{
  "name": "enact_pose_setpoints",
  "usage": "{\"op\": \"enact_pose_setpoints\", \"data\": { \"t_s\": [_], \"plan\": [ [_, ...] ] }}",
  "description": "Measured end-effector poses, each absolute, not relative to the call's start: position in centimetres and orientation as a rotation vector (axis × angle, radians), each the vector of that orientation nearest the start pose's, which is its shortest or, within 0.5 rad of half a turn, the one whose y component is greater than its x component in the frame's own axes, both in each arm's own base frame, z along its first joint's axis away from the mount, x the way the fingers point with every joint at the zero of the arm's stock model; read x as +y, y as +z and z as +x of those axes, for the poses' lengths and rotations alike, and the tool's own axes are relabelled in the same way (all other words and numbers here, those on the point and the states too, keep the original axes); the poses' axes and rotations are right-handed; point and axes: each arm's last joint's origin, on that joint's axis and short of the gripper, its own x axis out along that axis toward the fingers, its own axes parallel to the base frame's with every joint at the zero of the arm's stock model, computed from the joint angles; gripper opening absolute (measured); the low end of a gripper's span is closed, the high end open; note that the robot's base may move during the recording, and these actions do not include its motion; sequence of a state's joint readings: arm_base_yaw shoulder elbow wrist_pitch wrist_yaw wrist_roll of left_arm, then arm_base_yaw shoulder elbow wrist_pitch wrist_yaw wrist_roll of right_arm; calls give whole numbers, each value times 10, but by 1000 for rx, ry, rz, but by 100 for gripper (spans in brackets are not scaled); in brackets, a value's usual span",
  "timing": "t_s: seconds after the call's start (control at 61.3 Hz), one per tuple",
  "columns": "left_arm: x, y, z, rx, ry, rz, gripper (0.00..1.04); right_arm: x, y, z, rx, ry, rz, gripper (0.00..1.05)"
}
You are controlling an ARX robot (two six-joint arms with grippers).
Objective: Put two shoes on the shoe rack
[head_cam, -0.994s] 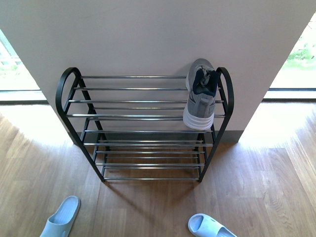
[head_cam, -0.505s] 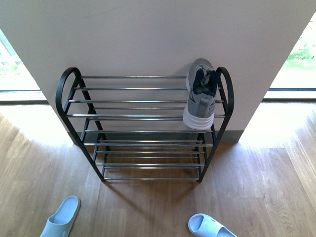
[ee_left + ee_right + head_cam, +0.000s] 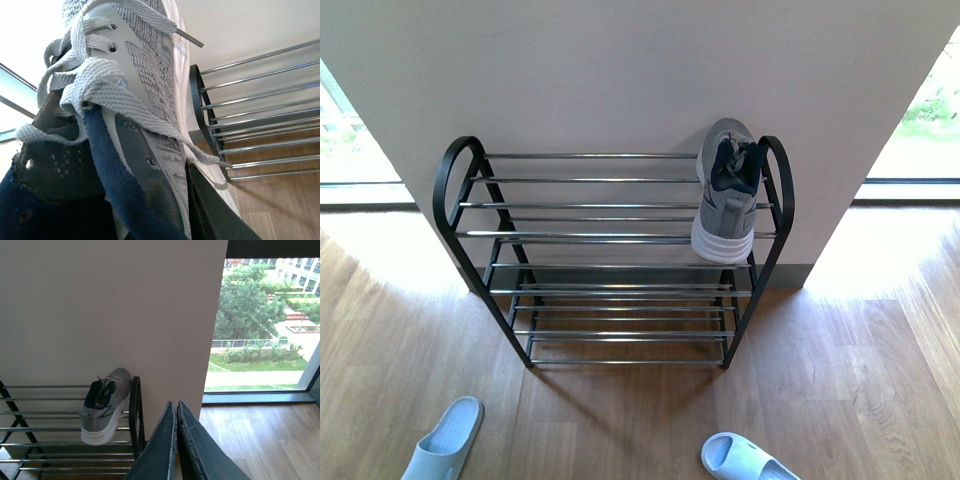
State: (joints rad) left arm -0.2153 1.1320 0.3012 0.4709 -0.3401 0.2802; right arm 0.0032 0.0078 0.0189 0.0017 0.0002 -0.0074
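Observation:
The black shoe rack (image 3: 590, 238) stands against the wall, and one grey shoe (image 3: 726, 195) rests toe-up at the right end of its top tier. The left wrist view is filled by a second grey shoe (image 3: 145, 75) with pale laces, and my left gripper (image 3: 172, 175) is shut on its side. In that view the rack's end loop (image 3: 196, 100) lies beyond the shoe. My right gripper (image 3: 176, 404) is shut on nothing and is held well back from the rack and the racked shoe (image 3: 106, 407). Neither arm shows in the front view.
Two pale slippers lie on the wood floor in front of the rack, one at the left (image 3: 445, 440) and one at the right (image 3: 745, 460). Bare rods span the rack left of the shoe. A large window (image 3: 265, 320) is to the right.

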Motion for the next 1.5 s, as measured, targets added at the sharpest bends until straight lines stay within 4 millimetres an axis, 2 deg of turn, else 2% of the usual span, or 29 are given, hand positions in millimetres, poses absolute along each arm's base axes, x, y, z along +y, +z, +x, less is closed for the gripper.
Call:
{"op": "enact_pose_setpoints", "data": {
  "t_s": [0.082,0.147,0.228,0.277,0.342,0.44,0.571,0.685,0.831,1.027,1.19,1.418,1.451,1.5],
  "plan": [
    [-35,169,204,362,75,376,2,0,170,97,-14,3,-7,4],
    [-35,168,203,369,79,370,2,0,170,97,-14,3,-7,20],
    [-39,166,215,458,89,238,2,0,170,97,-14,3,-7,39],
    [-44,165,233,478,58,180,2,0,170,97,-15,3,-7,49],
    [-55,163,269,499,-14,142,2,0,170,97,-14,3,-7,65],
    [-69,155,306,530,-106,134,2,0,170,97,-14,3,-7,79],
    [-99,133,359,586,-270,167,2,0,170,97,-14,3,-7,97],
    [-126,106,395,646,-377,210,2,0,170,97,-14,3,-7,95],
    [-155,72,431,699,-431,243,2,0,170,97,-14,3,-7,96],
    [-186,46,471,709,-484,211,2,0,170,97,-14,3,-7,96],
    [-212,36,488,709,-542,190,2,0,170,97,-14,3,-7,96],
    [-237,19,497,790,-578,227,2,0,170,97,-14,3,-7,96],
    [-238,17,498,797,-579,229,4,0,170,97,-14,3,-7,96],
    [-239,15,500,802,-567,236,13,0,170,97,-14,3,-7,96]
  ]
}}
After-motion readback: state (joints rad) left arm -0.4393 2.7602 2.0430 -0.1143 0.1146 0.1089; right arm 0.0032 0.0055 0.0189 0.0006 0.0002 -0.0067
